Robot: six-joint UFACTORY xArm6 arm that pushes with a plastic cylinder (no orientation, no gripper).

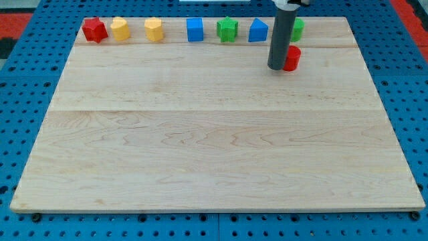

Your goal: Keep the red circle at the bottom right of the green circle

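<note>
Since my tip [277,67] sits touching the red circle [291,59] at its 9 o'clock, I'd guess it's pushing it. The red one lies just at 6 o'clock of the green circle [297,28], top-right of the worktop [200,147]. No pincer here, just a rod.

Looks like a robotics lab bench: pale wooden board [214,134] laid on a blue perforated mounting plate [27,87] with a regular grid of holes, red matting [20,17] beyond it at the view's top corners, small coloured toy blocks lined along the board's top edge.
</note>
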